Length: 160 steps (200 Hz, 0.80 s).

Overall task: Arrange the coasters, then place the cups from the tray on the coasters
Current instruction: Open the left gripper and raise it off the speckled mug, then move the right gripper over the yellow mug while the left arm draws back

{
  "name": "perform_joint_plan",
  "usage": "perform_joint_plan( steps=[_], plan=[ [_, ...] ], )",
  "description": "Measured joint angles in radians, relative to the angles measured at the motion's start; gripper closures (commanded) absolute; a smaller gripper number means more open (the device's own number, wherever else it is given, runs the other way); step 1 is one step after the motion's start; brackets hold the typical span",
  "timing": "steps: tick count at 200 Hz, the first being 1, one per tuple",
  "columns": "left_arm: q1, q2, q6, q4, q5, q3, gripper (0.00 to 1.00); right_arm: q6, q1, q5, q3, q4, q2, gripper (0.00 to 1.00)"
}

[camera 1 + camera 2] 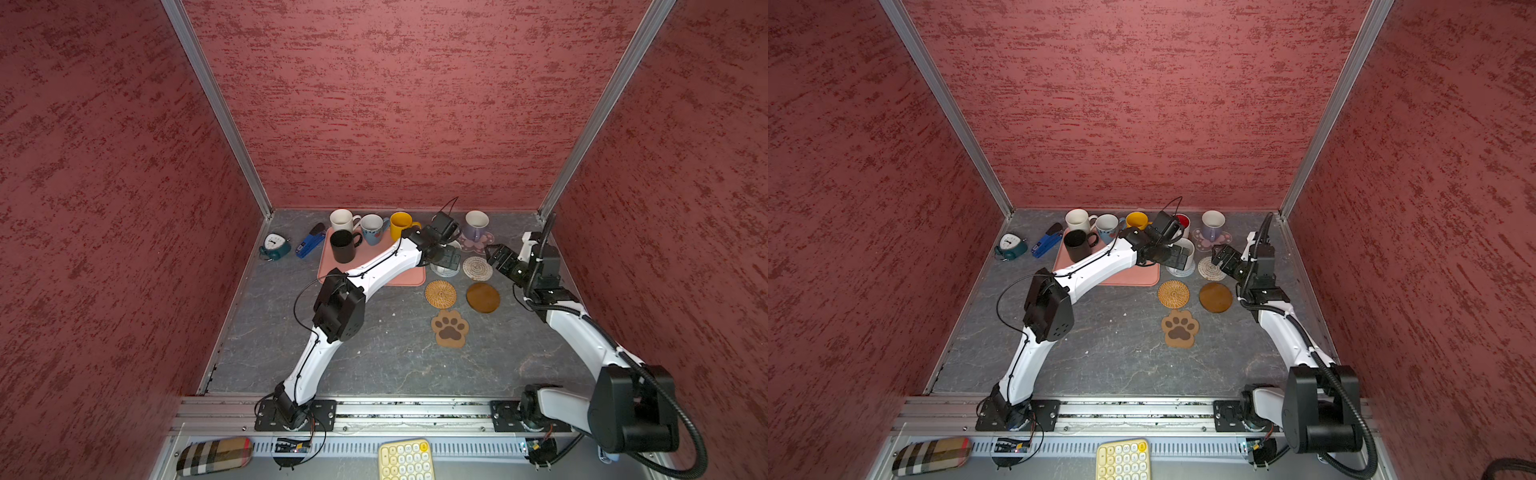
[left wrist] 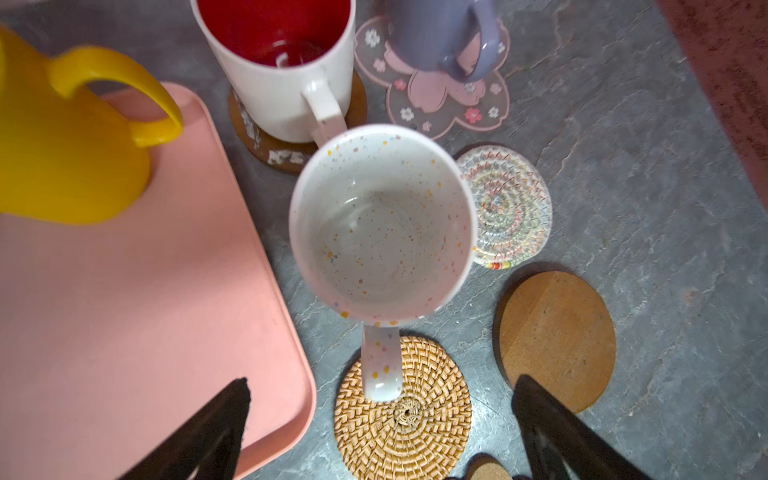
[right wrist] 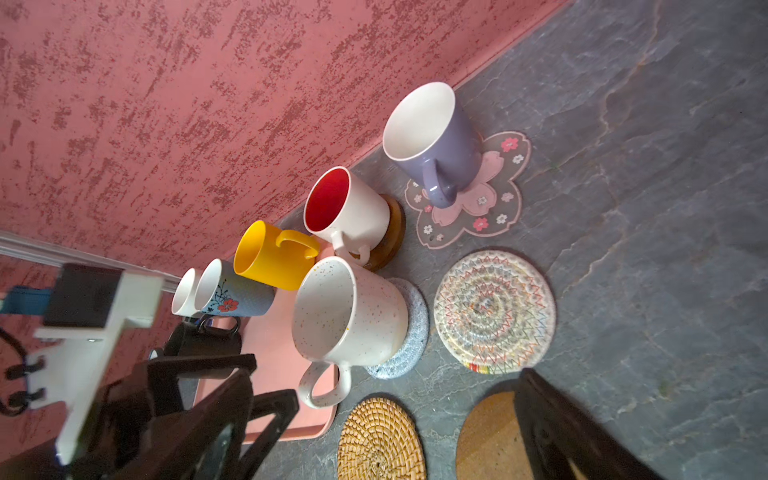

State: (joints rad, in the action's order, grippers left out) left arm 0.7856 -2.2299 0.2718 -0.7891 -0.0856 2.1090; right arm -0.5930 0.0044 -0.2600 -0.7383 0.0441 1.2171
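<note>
A pale yellow keypad [image 1: 405, 459] sits nearest. On the grey veined counter [image 1: 374, 365] lie a brown paw-print coaster [image 1: 450, 328], a tan rattan round [image 1: 440, 294] and an amber-brown disc [image 1: 483, 297]. The left gripper [image 2: 382, 384] gapes wide and empty, either side of the speckled white mug [image 3: 353, 316]'s handle. That mug stands on the grey crochet round [image 3: 411, 336]. The right gripper [image 1: 494, 254], also wide and empty, hovers by the beige woven round [image 1: 477, 268]. 4 mugs [image 1: 344, 246] occupy the salmon-pink tray [image 2: 145, 291]. Farthest, below mottled red walls [image 1: 415, 104], a red-lined white mug [image 3: 349, 212] tops a second amber disc [image 3: 397, 232], and a lavender mug [image 3: 436, 141] a pink flower mat [image 3: 490, 195].

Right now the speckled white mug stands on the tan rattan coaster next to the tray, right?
Not quite: the speckled white mug stands on the grey crochet coaster, next to the tray. The right wrist view shows it; the tan rattan coaster lies bare.
</note>
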Motion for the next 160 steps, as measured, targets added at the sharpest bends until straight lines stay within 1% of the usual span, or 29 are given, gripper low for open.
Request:
perform_joint_plan(
  steps=[30, 64, 87, 120, 160],
  plan=[
    [0.000, 0.110, 0.000, 0.048, -0.017, -0.095, 0.00, 0.048, 0.000, -0.046, -0.037, -0.053, -0.009, 0.02],
    [-0.010, 0.277, 0.011, 0.121, -0.027, -0.301, 0.00, 0.114, 0.016, -0.087, -0.168, -0.142, 0.024, 0.02],
    [-0.028, 0.386, 0.030, 0.158, -0.029, -0.436, 0.00, 0.151, 0.054, -0.093, -0.253, -0.182, 0.059, 0.02],
    [-0.070, 0.557, 0.057, 0.211, -0.031, -0.645, 0.00, 0.197, 0.129, -0.093, -0.391, -0.238, 0.163, 0.06],
    [-0.146, 0.768, 0.097, 0.232, -0.022, -0.883, 0.00, 0.241, 0.194, -0.096, -0.573, -0.289, 0.353, 0.10]
  ],
)
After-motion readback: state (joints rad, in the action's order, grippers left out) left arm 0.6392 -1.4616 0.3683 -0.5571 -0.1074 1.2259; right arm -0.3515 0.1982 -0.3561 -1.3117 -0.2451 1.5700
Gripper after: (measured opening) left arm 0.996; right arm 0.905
